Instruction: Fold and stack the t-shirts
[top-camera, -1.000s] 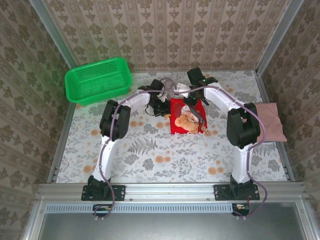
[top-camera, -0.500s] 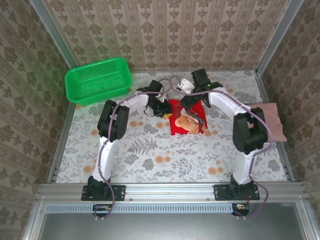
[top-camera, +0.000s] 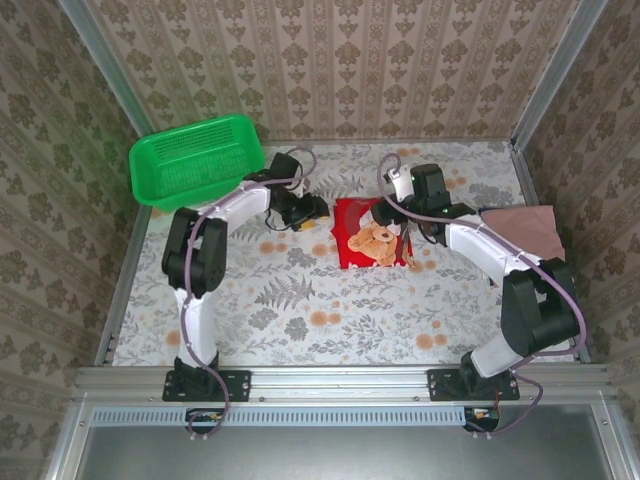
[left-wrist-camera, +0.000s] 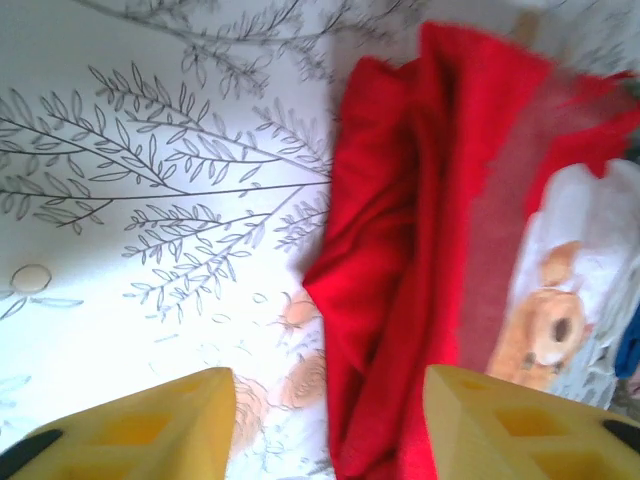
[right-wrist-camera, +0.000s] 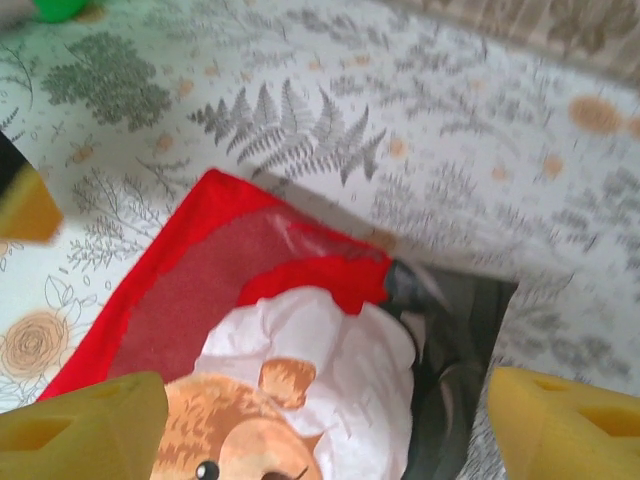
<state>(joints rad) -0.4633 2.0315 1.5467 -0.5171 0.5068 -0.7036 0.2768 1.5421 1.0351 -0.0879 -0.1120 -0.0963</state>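
The red t-shirt (top-camera: 368, 244) lies folded into a small rectangle at mid-table, its teddy-bear print facing up. My left gripper (top-camera: 320, 210) hovers just off its left edge. In the left wrist view that gripper (left-wrist-camera: 330, 428) is open, and the shirt's bunched red fold (left-wrist-camera: 400, 260) lies below the gap, untouched by either finger. My right gripper (top-camera: 397, 208) is at the shirt's far right corner. In the right wrist view it (right-wrist-camera: 325, 425) is open wide above the bear print (right-wrist-camera: 290, 400). The pink t-shirt (top-camera: 525, 230) lies folded at the right edge of the table.
A green mesh basket (top-camera: 195, 160) stands at the back left. The floral tablecloth (top-camera: 300, 310) is bare in front of the red shirt. Walls close the table in at the back and on both sides.
Both grippers were shut, the left at the red shirt's left edge and the right at its far edge, and have opened. The left arm drew back to the left and the right arm to the right. The shirt now lies flat.
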